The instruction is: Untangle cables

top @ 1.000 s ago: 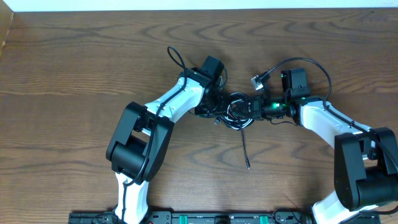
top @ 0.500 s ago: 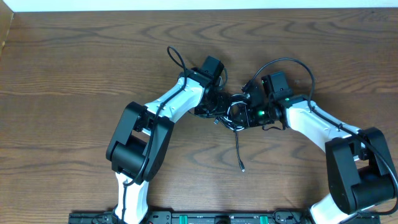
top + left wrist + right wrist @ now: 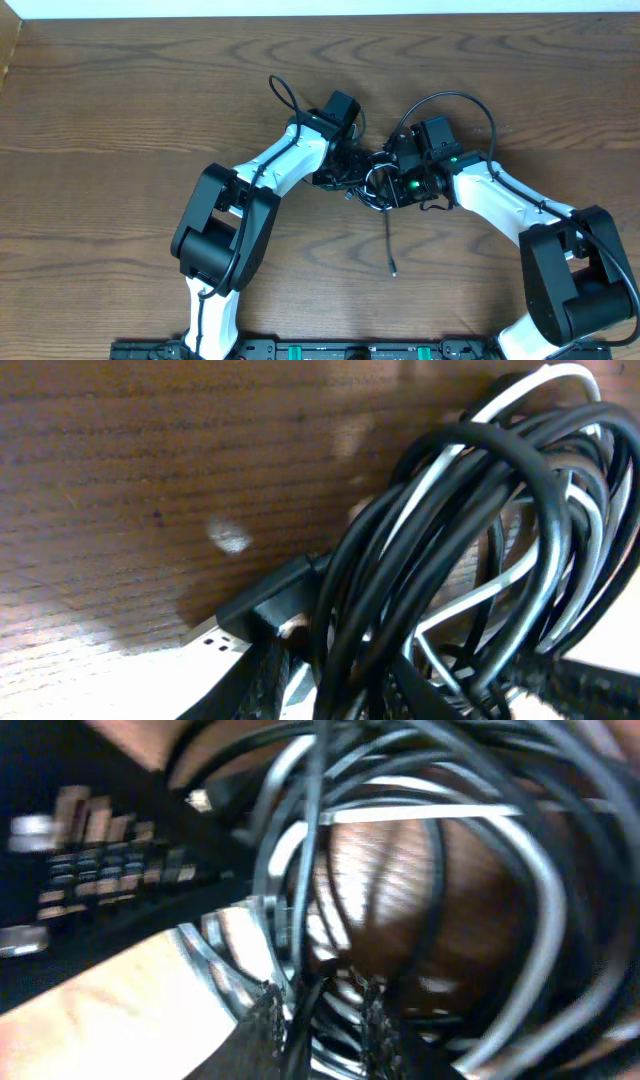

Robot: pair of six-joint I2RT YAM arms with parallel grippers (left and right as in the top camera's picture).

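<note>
The cables [image 3: 377, 186] lie in one tight knot at the middle of the table [image 3: 120, 120], between the two grippers. Most strands are black. One white cord [image 3: 530, 382] is threaded through the loops. A single black end [image 3: 389, 240] leaves the knot and trails straight toward the near edge, its tip free on the wood. In the left wrist view a small black plug [image 3: 268, 608] sticks out of the bundle's left side, just above the table.

The left gripper [image 3: 355, 178] meets the knot from the left. Its jaws are pinched on the bundle, with cords filling the gap between them. The right gripper [image 3: 394, 185] meets the knot from the right. Its view is blurred, but the pads [image 3: 265, 1015] stand close together with a black strand caught between them. The two grippers sit just beside each other, with only the knot between them.
</note>
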